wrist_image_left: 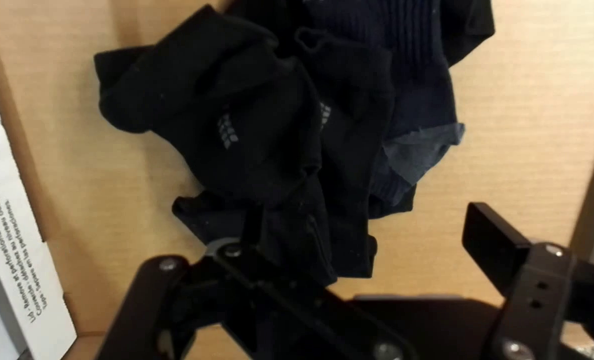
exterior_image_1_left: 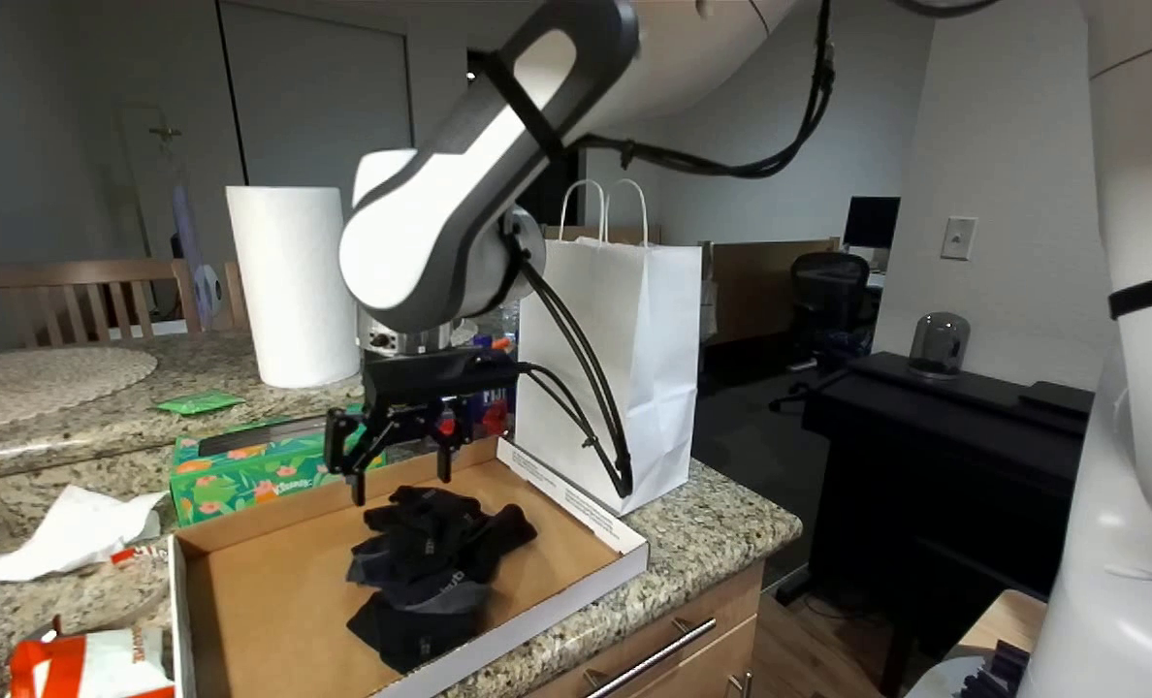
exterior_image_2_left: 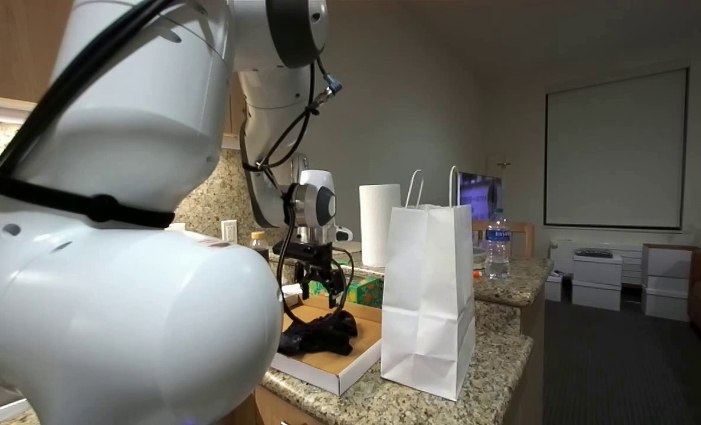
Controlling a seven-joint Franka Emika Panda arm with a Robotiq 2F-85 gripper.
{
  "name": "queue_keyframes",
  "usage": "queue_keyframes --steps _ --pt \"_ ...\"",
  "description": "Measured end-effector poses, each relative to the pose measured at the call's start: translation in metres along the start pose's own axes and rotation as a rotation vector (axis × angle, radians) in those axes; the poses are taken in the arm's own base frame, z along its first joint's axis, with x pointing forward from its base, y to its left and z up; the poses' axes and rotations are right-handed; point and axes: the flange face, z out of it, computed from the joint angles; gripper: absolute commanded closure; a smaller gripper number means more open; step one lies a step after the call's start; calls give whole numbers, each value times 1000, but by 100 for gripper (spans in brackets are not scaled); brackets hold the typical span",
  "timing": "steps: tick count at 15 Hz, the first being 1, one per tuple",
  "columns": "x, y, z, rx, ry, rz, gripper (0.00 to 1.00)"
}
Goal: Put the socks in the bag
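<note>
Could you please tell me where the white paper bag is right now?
In both exterior views, the white paper bag stands upright on the counter, just to the right of the shallow cardboard tray that holds the socks.

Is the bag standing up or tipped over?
Standing up: in both exterior views, the bag sits on the counter with its handles pointing up.

Shallow cardboard tray (exterior_image_1_left: 266, 591) sat on speckled tabletop (exterior_image_1_left: 721, 519), green floral tissue box (exterior_image_1_left: 266, 475) just beside it. Paper towel roll (exterior_image_1_left: 292, 286) stood upright on raised ledge (exterior_image_1_left: 193, 359), green packet (exterior_image_1_left: 201, 402) near it. Water bottle (exterior_image_2_left: 498, 247) stood upright up there too.
</note>
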Motion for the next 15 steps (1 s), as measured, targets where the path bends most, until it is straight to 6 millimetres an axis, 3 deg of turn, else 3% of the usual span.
queue_keyframes --steps 4,5,6,8,15 --pt "-5 7 41 -27 -54 8 0" --pt "-7 9 51 -34 -69 10 25" --pt "-8 11 59 -40 -82 11 26" --pt "-10 11 69 -49 -99 10 39" --pt "-5 2 61 -49 -97 1 83"
